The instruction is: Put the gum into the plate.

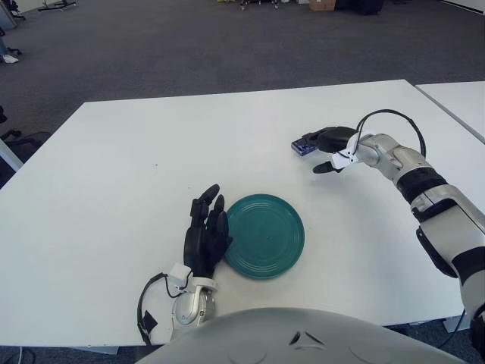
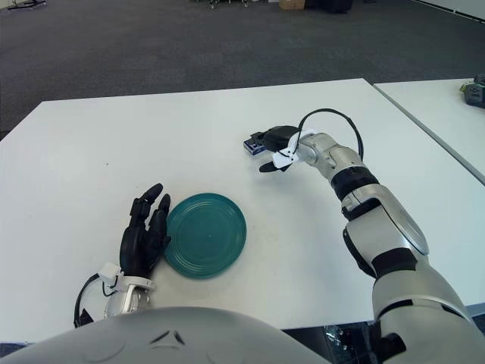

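Observation:
The gum is a small blue pack lying on the white table, right of the middle; it also shows in the right eye view. My right hand reaches in from the right. Its upper fingers lie over the pack's right end and its thumb is spread apart below, not touching the pack. The teal plate sits empty near the table's front, well to the left of and nearer than the gum. My left hand shows beside the plate's left edge, fingers extended and holding nothing.
A second white table stands close at the right, with a small object on it. Grey carpet lies beyond the table's far edge. A black cable loops over my right wrist.

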Motion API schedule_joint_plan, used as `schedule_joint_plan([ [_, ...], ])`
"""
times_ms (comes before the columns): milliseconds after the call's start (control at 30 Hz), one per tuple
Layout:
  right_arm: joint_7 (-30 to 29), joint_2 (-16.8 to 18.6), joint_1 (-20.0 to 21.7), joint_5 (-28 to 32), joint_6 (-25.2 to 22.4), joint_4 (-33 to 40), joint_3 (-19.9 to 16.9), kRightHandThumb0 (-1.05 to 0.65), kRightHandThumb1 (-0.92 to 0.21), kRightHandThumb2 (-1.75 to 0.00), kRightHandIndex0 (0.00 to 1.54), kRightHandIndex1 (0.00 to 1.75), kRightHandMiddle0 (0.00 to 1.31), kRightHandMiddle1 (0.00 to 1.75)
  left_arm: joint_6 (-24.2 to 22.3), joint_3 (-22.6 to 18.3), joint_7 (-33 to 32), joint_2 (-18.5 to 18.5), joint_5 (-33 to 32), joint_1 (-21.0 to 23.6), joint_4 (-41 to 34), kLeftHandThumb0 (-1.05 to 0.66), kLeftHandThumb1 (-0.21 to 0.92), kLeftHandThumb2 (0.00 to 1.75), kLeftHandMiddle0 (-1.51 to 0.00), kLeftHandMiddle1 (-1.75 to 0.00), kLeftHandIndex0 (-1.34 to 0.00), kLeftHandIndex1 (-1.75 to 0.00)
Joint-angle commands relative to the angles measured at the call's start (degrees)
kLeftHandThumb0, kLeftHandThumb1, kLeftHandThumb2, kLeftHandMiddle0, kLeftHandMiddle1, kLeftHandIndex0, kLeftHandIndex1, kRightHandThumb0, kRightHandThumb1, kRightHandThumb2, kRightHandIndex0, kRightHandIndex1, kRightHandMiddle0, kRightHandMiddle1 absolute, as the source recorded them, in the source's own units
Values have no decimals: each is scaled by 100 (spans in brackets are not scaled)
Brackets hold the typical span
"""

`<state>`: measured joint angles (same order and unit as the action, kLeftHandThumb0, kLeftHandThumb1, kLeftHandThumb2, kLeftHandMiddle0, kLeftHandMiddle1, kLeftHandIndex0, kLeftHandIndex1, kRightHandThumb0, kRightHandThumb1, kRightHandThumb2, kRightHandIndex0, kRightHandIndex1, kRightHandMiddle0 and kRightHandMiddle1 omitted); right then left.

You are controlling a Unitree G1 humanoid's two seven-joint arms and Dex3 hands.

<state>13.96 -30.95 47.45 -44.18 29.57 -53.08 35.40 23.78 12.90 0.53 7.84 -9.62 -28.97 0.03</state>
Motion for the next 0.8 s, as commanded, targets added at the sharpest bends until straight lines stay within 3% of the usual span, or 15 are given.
schedule_joint_plan([
  [0, -194, 143, 124, -87, -67, -216, 19, -105, -92, -78, 17, 1, 0, 45, -171, -19, 4, 116, -11, 10, 127, -82, 92, 65, -31, 0, 0, -89],
  [200, -350, 228, 57, -100, 38, -369, 50, -105, -92, -78, 19, 2, 0, 48, -149, -45, 39, 111, -61, 5, 149, -82, 92, 64, -31, -1, 0, -87],
  [333, -231, 150, -144, -7, 198, -22, 11, -105, -92, -78, 20, 2, 0, 49, -119, -93, 41, 137, -112, 20, 179, -80, 92, 62, -35, -2, -1, -90],
  [533, -248, 118, -80, -50, 328, -27, 13, -104, -92, -79, 19, 1, 0, 49, -85, -107, 48, 153, -114, 23, 205, -79, 92, 60, -37, -3, -2, -92],
  [767, -596, 284, 427, -244, 185, -695, 76, -103, -92, -78, 20, 1, 0, 52, -148, -93, 16, 120, -15, 39, 185, -81, 92, 62, -35, -2, -2, -93],
])
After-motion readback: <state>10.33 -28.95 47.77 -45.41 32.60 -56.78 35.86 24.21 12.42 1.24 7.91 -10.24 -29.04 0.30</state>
